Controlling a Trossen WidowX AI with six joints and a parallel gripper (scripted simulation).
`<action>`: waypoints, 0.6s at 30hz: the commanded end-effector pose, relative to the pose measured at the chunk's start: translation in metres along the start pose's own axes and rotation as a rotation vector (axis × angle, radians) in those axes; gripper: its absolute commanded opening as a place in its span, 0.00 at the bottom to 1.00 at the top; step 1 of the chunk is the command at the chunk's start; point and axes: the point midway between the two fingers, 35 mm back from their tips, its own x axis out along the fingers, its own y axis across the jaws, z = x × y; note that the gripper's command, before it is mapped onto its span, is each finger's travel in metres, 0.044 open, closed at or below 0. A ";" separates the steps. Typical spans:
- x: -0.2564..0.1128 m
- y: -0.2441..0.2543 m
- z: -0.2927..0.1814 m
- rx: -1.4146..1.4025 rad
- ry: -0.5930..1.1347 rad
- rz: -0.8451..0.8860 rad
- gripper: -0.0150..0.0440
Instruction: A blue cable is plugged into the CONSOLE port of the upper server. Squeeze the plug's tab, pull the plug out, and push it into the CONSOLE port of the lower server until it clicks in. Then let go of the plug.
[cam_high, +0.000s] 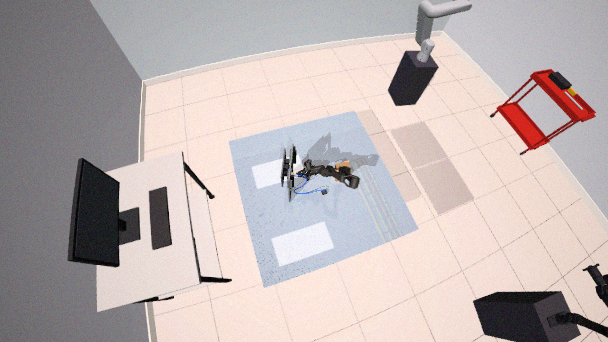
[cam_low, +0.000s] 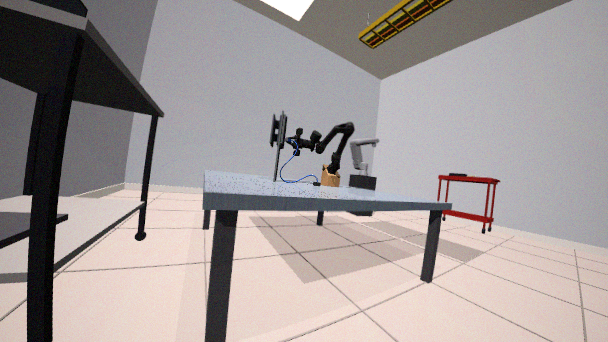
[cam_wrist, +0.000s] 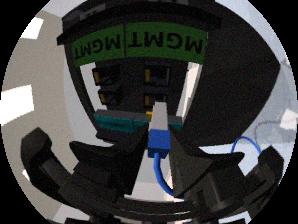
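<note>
The plug (cam_wrist: 159, 117) has a grey body and a blue rear end, with the blue cable (cam_high: 304, 192) (cam_low: 281, 169) (cam_wrist: 159, 172) trailing from it. My gripper (cam_high: 299, 173) (cam_low: 291, 142) (cam_wrist: 157, 127) is shut on the plug, whose grey end points toward the ports. In the wrist view that end overlaps the lower edge of the lower right port (cam_wrist: 152, 98) and a teal strip (cam_wrist: 114, 123). Whether it is inside a port cannot be told. The dark server panels (cam_high: 285, 167) (cam_low: 283, 125) stand upright before the gripper. Which server the plug faces, and its tab, cannot be made out.
Green MGMT labels (cam_wrist: 165, 42) appear upside down above several ports in the wrist view. The cable loops down to a small black block (cam_high: 323, 193) (cam_low: 316, 184) on the blue table (cam_high: 355, 220) (cam_low: 300, 203). The arm's orange base (cam_low: 330, 177) stands behind the gripper.
</note>
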 end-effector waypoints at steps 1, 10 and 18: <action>0.003 0.003 0.001 0.001 -0.001 0.011 0.25; 0.006 0.003 0.002 0.000 -0.001 0.012 0.25; 0.009 0.003 0.002 0.000 -0.001 0.012 0.25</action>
